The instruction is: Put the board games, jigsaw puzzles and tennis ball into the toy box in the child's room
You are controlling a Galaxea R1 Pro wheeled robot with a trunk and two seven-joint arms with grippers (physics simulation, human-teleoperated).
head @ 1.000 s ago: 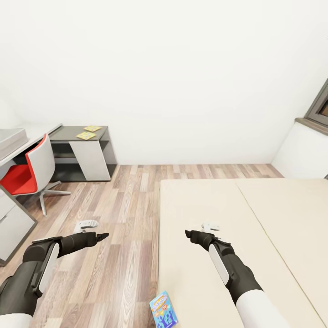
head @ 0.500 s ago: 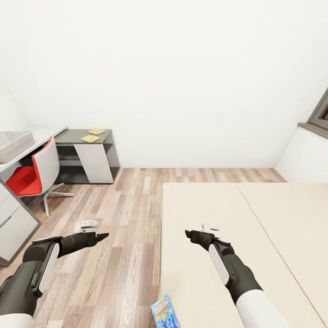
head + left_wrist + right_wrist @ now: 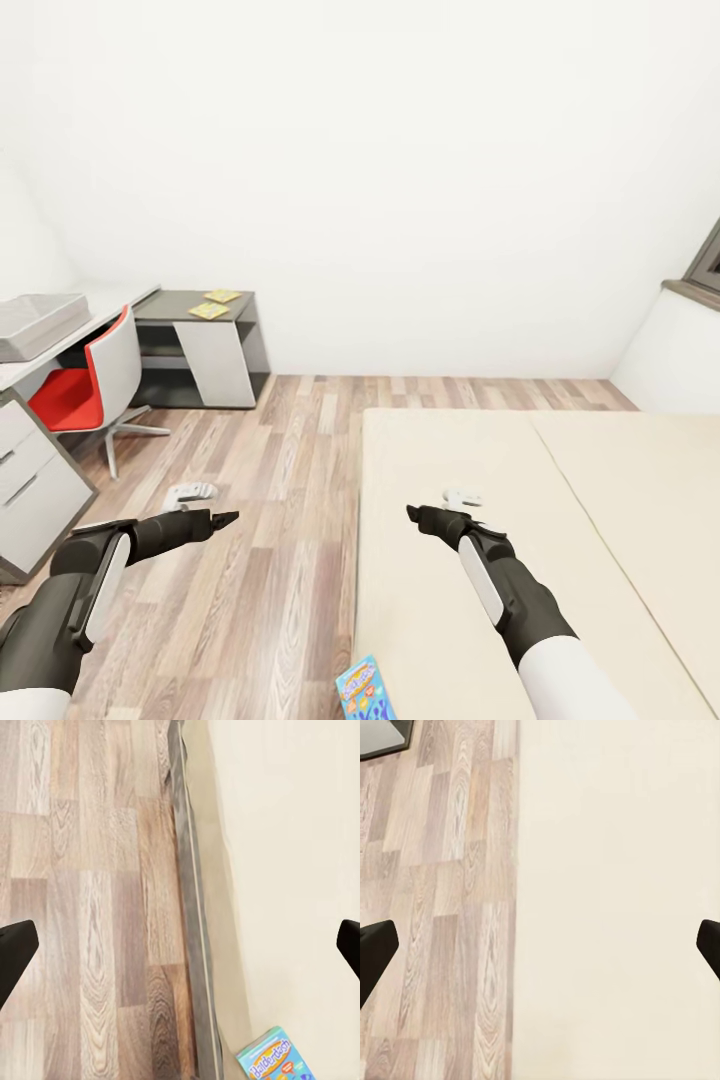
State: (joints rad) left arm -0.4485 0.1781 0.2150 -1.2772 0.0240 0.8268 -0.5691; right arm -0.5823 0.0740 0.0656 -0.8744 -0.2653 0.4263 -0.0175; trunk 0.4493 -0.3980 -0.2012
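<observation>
Blue board game (image 3: pixel 363 690) lies at the bed (image 3: pixel 520 560) edge nearest me, long axis along that edge, below and between both hands. Right gripper (image 3: pixel 412 513) nearer over the mattress; left gripper (image 3: pixel 228 518) over floor. Both spread wide, empty.

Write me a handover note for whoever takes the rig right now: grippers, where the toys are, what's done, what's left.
Left gripper: open, empty, over the floor beside the bed.
Right gripper: open, empty, over the bed.
Blue board game: on the bed's near edge, close to the robot.
Two jigsaw puzzles: on the dark corner of the table.
Toy box: on the table's light part, behind the red chair.
Done: nothing visibly packed. Left: grab the blue game first, then find the remaining toys.
</observation>
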